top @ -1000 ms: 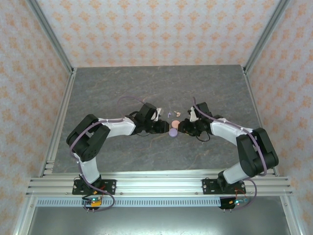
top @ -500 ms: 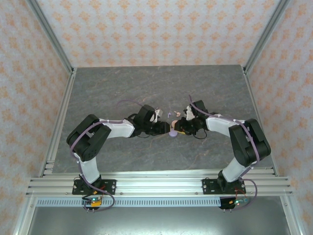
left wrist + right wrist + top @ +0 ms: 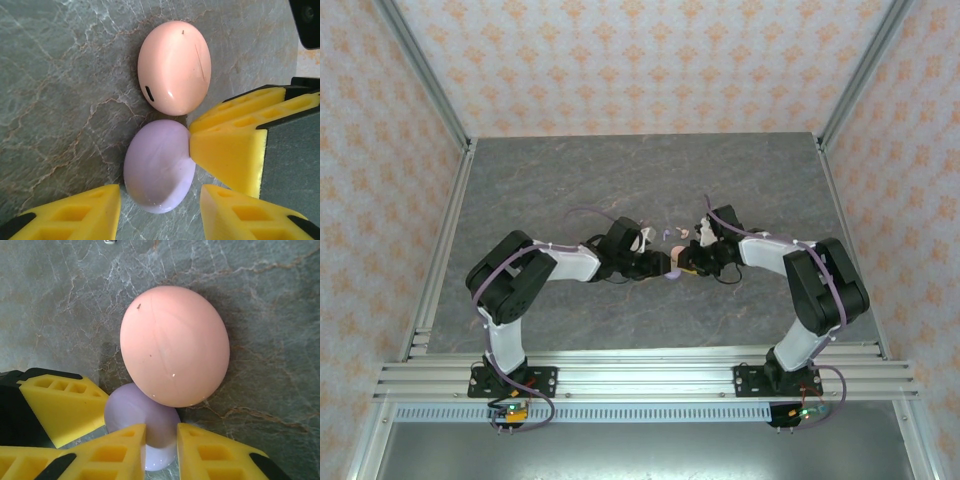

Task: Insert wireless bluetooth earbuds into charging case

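Earbuds (image 3: 667, 232) lie loose on the table (image 3: 560, 180), just at 12 o'clock of where the two arms meet. Left gripper (image 3: 160, 207) is spread wide, its fingers flanking the purple case (image 3: 157, 167) and gripping nothing. Peach case (image 3: 175, 65) touches the purple one at 12 o'clock. Right gripper (image 3: 161, 452) is narrowed to a slit at the purple case's rim; whether it grips cannot be told.

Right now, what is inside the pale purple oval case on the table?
Its inside is covered: the pale purple oval plastic case lies closed on the grey marbled table, beside the closed peach oval case. Only smooth lids show; whether anything sits within either cannot be seen.
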### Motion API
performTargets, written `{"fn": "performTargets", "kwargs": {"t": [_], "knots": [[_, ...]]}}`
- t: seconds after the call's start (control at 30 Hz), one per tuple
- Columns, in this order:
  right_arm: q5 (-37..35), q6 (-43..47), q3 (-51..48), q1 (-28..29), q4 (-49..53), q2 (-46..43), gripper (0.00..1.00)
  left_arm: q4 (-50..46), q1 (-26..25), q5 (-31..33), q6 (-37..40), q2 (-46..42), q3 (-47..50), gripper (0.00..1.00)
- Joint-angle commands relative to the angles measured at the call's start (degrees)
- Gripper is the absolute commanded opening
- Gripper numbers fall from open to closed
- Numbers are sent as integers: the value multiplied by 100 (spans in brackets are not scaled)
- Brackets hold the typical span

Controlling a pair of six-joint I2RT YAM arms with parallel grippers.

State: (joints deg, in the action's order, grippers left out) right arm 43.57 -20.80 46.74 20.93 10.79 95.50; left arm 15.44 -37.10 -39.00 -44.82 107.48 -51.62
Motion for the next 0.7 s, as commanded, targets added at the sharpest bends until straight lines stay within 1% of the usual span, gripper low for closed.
{"fn": "performTargets", "kwargs": {"t": [0.0,0.27,0.67], "knots": [[-85,36,8,-38,-42,77,20,222,-91,-94,-177,359,-67,46],[-67,-15,-151,-36,-162,66,18,469,-121,-112,-398,569,-65,43],[63,-80,-200,-36,-230,-78,18,666,-116,6,-586,664,-58,35]]}}
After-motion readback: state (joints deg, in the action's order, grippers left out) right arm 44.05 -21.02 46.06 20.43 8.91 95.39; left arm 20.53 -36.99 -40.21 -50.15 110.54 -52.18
